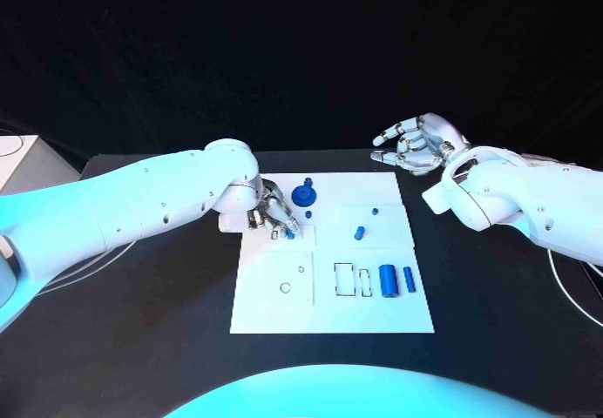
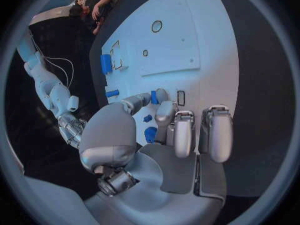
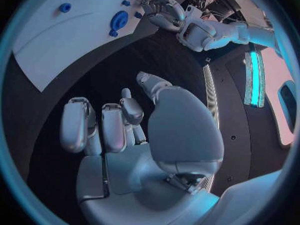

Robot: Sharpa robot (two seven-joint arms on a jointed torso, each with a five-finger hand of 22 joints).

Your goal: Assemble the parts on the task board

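Black table (image 1: 151, 331) (white task board (image 1: 377, 305)).

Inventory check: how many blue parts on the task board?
At least 7: round part at far edge; small part just below it; two small parts mid-board; cylinder beside pin; pinched part in left robot hand. More may be hidden.

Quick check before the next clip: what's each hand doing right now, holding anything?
Left hand: pinches a small blue part between thumb and finger, over the task board.
Right hand: holds nothing, fingers loosely apart, off the board's far corner.
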